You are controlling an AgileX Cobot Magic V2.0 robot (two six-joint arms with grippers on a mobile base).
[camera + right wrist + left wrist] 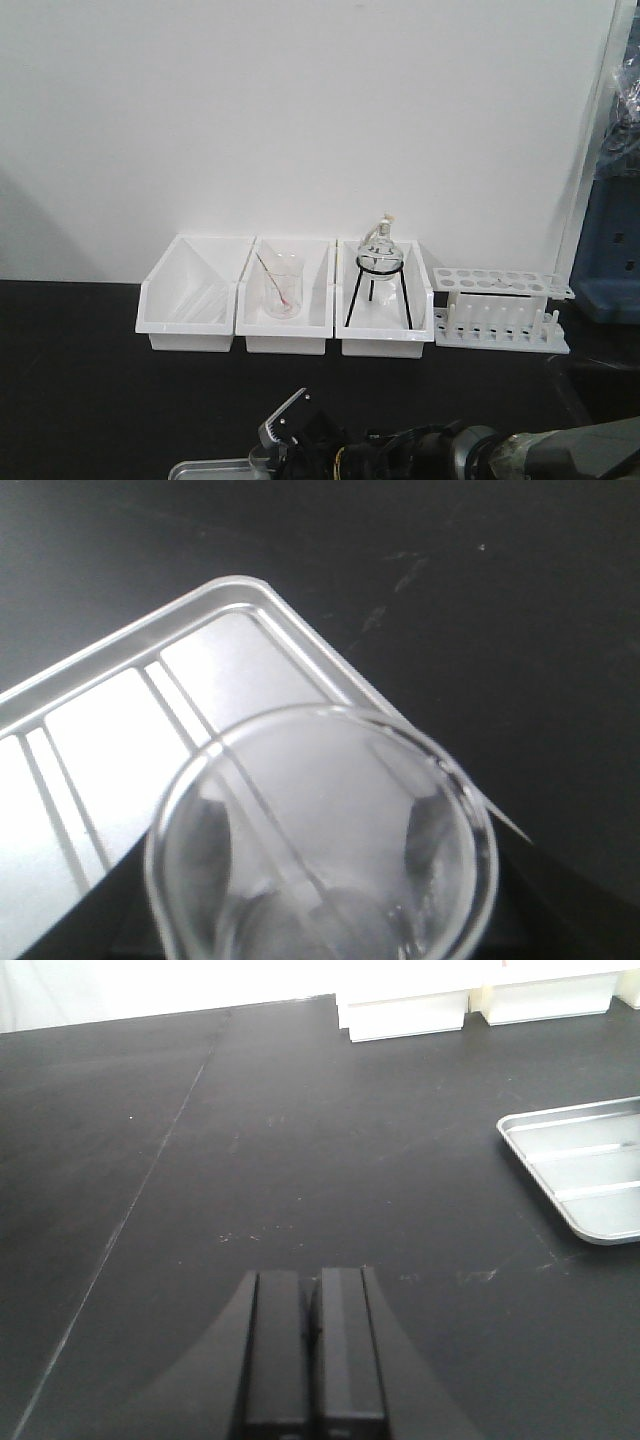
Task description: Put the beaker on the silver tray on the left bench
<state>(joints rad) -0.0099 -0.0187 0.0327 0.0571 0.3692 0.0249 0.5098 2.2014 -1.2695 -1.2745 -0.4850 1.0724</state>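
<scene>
Right gripper (290,432): reaching in low at the bottom edge of the front view, its fingers pinching the beaker between them.
Beaker (320,830): sitting in the right gripper's hold, mouth toward the wrist camera, over the corner of the silver tray; dark finger pads (432,832) are showing through the glass on both sides. Whether its base is touching the tray cannot be told.
Silver tray (120,650): lying flat on the left bench, its raised rim and ribbed floor shining; in the front view only a strip of it (205,468) is peeking in at the bottom.
Left gripper (310,1350): hovering over bare worktop, fingers pressed together, holding nothing; the tray (585,1175) is lying well off to its right.
Left bench (280,1140): matte black worktop stretching back to the white wall.
White bins (290,300): three standing side by side at the wall; the middle one is holding a beaker with pink residue (282,290), the right one a flask on a black tripod (380,262).
Test tube rack (500,308): white, standing just beside the bins on the right.
</scene>
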